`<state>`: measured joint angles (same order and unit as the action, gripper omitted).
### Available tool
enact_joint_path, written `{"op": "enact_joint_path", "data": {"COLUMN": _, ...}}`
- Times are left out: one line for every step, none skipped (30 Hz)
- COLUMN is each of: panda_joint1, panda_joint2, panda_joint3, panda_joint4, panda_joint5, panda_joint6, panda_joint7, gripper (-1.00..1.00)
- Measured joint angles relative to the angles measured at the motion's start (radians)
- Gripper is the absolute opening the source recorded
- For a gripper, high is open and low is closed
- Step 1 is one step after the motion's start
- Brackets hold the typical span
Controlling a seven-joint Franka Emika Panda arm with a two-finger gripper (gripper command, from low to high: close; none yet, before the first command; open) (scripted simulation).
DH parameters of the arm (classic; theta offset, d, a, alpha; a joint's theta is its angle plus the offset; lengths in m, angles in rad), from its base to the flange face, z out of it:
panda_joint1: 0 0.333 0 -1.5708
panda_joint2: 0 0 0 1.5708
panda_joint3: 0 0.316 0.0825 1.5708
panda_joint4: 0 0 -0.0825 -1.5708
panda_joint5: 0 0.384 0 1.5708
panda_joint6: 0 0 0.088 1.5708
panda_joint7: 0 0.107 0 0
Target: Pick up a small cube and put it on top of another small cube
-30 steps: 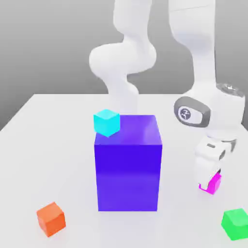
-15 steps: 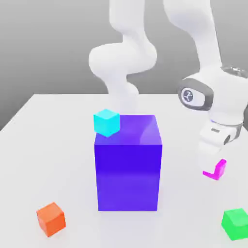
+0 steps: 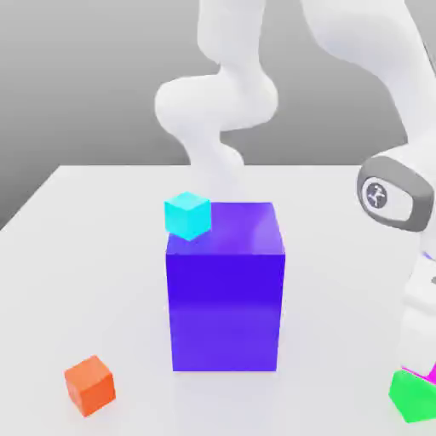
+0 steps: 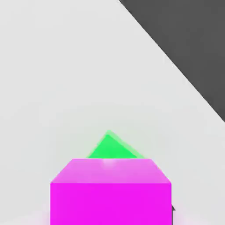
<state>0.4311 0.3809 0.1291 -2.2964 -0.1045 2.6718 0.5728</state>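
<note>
The small magenta cube [image 4: 110, 191] sits close under my hand, held in my gripper [image 3: 427, 363] at the exterior view's right edge. In that view only a sliver of the magenta cube [image 3: 430, 373] shows beside the white hand. The green cube [image 3: 413, 396] rests on the table just below it. From the hand, a corner of the green cube [image 4: 112, 148] peeks out past the magenta one and looks much smaller, so the magenta cube hangs above it.
A big blue-violet block [image 3: 225, 294] stands mid-table with a cyan cube [image 3: 187, 215] on its top corner. An orange cube [image 3: 89, 385] lies near the front at the exterior view's left. The table's far edge [image 4: 176, 59] runs close by in the hand view.
The arm has swung toward the exterior view's right and down, carrying the magenta cube from the table beside the blue block to a spot just above the green cube.
</note>
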Motion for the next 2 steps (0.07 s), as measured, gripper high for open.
{"op": "enact_joint_path", "data": {"panda_joint1": 0.000, "panda_joint2": 0.000, "panda_joint3": 0.000, "panda_joint4": 0.000, "panda_joint5": 0.000, "panda_joint6": 0.000, "panda_joint7": 0.000, "gripper": 1.00}}
{"op": "enact_joint_path", "data": {"panda_joint1": 0.000, "panda_joint2": 0.000, "panda_joint3": 0.000, "panda_joint4": 0.000, "panda_joint5": 0.000, "panda_joint6": 0.000, "panda_joint7": 0.000, "gripper": 1.00}}
